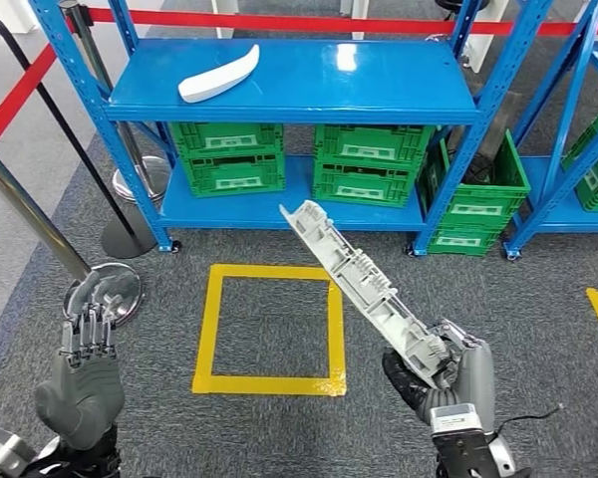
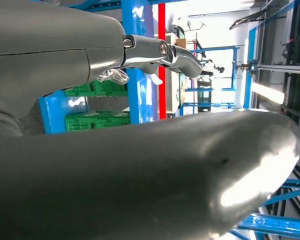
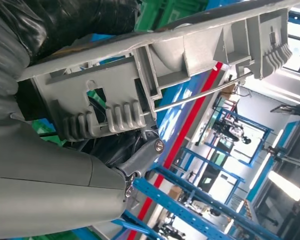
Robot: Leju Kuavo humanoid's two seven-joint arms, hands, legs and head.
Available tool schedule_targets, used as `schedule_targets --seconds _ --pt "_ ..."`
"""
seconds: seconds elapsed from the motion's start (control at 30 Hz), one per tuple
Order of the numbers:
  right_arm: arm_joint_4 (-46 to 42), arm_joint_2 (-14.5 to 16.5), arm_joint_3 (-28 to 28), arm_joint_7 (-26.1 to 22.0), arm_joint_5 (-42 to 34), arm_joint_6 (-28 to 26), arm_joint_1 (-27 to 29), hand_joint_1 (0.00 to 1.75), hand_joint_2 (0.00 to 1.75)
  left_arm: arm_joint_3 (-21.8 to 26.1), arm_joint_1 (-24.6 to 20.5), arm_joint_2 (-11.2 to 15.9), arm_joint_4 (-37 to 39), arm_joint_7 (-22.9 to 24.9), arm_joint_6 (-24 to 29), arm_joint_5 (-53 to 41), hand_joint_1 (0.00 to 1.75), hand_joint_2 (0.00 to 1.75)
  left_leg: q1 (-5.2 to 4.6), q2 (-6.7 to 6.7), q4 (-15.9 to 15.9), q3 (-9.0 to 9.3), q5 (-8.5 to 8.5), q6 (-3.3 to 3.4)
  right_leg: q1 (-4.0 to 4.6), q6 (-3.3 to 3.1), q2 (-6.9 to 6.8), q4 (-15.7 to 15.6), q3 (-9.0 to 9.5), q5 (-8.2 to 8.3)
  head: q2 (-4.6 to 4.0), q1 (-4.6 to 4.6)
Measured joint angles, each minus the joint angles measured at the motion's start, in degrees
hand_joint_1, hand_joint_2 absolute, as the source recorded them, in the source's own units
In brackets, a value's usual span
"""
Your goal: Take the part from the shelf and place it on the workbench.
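Observation:
My right hand (image 1: 450,378) grips one end of a long grey ribbed plastic part (image 1: 356,284), which slants up and to the left over the carpet in front of the blue shelf (image 1: 296,85). The right wrist view shows the part's ribbed underside (image 3: 141,95) lying across my right hand (image 3: 58,190). A second white curved part (image 1: 219,76) lies on the shelf's top board, left of centre. My left hand (image 1: 86,373) is raised at the lower left with its fingers upright and apart, holding nothing. A thick grey thumb (image 2: 148,175) of the left hand (image 2: 58,65) fills much of the left wrist view.
Green crates (image 1: 296,159) sit on the shelf's lower board, and two more green crates stand stacked at its right post. A yellow square (image 1: 269,329) is taped on the grey carpet. Barrier posts with round bases (image 1: 104,289) and a red belt stand at the left.

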Motion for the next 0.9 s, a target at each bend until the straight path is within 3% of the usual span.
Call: schedule_targets --seconds 0.07,0.13,0.2,0.27,0.33,0.37,0.4,0.43,0.5,0.57,0.6,0.7,0.73,0.8,0.87,0.9 --pt "0.23 -0.02 0.28 -0.02 -0.27 0.14 -0.10 1.75 1.75 0.09 0.07 0.00 -0.13 -0.01 0.14 0.04 0.00 0.00 -0.11 0.01 0.30 -0.68 0.60 -0.48 0.31 -0.46 0.02 -6.52 4.06 0.98 0.00 -0.02" --pt "0.49 -0.05 0.51 -0.07 -0.75 0.32 -0.18 1.75 1.75 0.24 0.17 0.00 -0.34 0.00 0.30 0.04 0.00 0.00 -0.05 0.05 0.36 -1.18 1.45 -1.12 0.56 -0.53 0.06 -8.27 4.87 1.00 0.00 -0.04" --pt "0.84 -0.06 0.59 -0.06 -1.48 0.63 -0.30 1.75 1.75 0.43 0.28 0.00 -0.59 0.07 0.44 0.01 0.00 0.00 0.01 -0.06 0.61 -1.63 1.30 -1.79 0.34 -1.08 -0.15 -8.78 4.28 1.84 0.00 -0.06" --pt "1.24 -0.06 0.62 -0.01 -2.55 1.20 -0.57 1.75 1.75 0.52 0.33 0.00 -0.82 0.59 0.64 -0.10 0.00 0.00 0.17 -0.22 3.79 -2.78 -2.08 -2.55 -0.03 -1.86 -0.49 -9.16 3.51 2.89 0.00 -0.34" --pt "1.72 -0.11 0.71 0.08 -3.67 1.95 -1.06 1.75 1.75 0.42 0.32 0.00 -0.94 1.48 0.65 -0.56 0.00 0.00 0.63 -0.26 10.81 -4.63 -7.10 -3.25 -0.04 -2.14 -0.67 -8.87 2.34 3.70 0.00 -0.68" --pt "1.99 -0.15 0.80 0.16 -4.05 2.28 -1.31 1.75 1.75 0.24 0.31 0.01 -1.01 1.90 0.56 -0.93 0.00 0.00 0.86 -0.25 13.98 -5.19 -8.52 -3.52 -0.05 -2.09 -0.73 -8.63 1.60 4.07 0.00 -0.75" --pt "2.26 -0.20 0.97 0.27 -4.28 2.53 -1.53 1.75 1.75 -0.03 0.30 0.02 -1.13 2.27 0.49 -1.39 0.00 0.00 1.06 -0.25 15.72 -5.08 -8.71 -3.73 -0.07 -2.00 -0.79 -8.33 0.84 4.42 0.00 -0.78" --pt "2.53 -0.23 1.18 0.39 -4.40 2.69 -1.67 1.75 1.75 -0.35 0.30 0.03 -1.30 2.64 0.53 -1.73 0.00 0.00 1.24 -0.25 15.45 -4.09 -7.73 -3.87 -0.11 -1.87 -0.83 -7.98 0.10 4.71 0.00 -0.81" --pt "3.07 -0.29 1.64 0.60 -4.47 2.82 -1.85 1.75 1.75 -0.99 0.32 0.05 -1.71 3.21 0.83 -2.05 0.00 0.00 1.53 -0.26 9.42 0.37 -4.96 -4.02 -0.24 -1.47 -0.85 -7.20 -1.25 5.16 0.00 -0.84" --pt "3.56 -0.35 2.01 0.67 -4.55 2.80 -1.98 1.75 1.75 -1.41 0.44 0.09 -2.07 3.45 1.05 -2.08 0.00 0.00 1.41 -0.37 2.41 4.63 -4.35 -3.80 -0.22 -0.83 -0.83 -6.62 -2.22 5.68 0.00 -0.85" --pt "3.74 -0.39 2.14 0.64 -4.67 2.77 -2.02 1.75 1.75 -1.50 0.55 0.11 -2.21 3.44 1.07 -2.11 0.00 0.00 1.27 -0.43 0.60 5.50 -4.68 -3.55 -0.18 -0.45 -0.82 -6.51 -2.52 6.03 0.00 -0.86" --pt "4.18 -0.50 2.24 0.59 -5.15 2.70 -2.11 1.75 1.75 -1.60 0.97 0.01 -2.60 3.18 1.04 -2.30 0.00 0.00 1.07 -0.37 -0.05 4.98 -4.08 -2.19 -0.32 0.67 -0.78 -6.41 -3.18 6.46 0.00 -0.84" --pt "4.34 -0.53 2.24 0.58 -5.25 2.70 -2.15 1.75 1.75 -1.66 1.06 -0.05 -2.75 3.11 1.01 -2.39 0.00 0.00 1.11 -0.29 -0.15 4.64 -3.65 -1.61 -0.37 0.93 -0.70 -5.58 -3.71 5.43 0.00 -0.73" --pt "4.77 -0.60 2.25 0.55 -5.33 2.70 -2.25 1.75 1.75 -1.81 1.23 -0.14 -2.98 3.04 0.92 -2.55 0.00 0.00 1.10 -0.12 -0.30 3.80 -2.72 -0.69 -0.40 1.15 -0.38 -0.54 -5.63 1.08 0.00 -0.41" --pt "5.33 -0.64 2.26 0.52 -5.33 2.70 -2.35 1.75 1.75 -1.89 1.48 -0.17 -3.04 3.01 0.90 -2.62 0.00 0.00 0.83 -0.09 -0.21 2.66 -1.83 -0.30 -0.36 1.16 -0.14 6.71 -7.58 -2.91 0.00 -0.18" --pt "5.63 -0.64 2.26 0.51 -5.31 2.70 -2.40 1.75 1.75 -1.90 1.63 -0.19 -3.04 2.98 0.89 -2.63 0.00 0.00 0.67 -0.08 -0.14 2.06 -1.40 -0.25 -0.34 1.10 -0.10 8.79 -7.72 -3.38 0.00 -0.14"
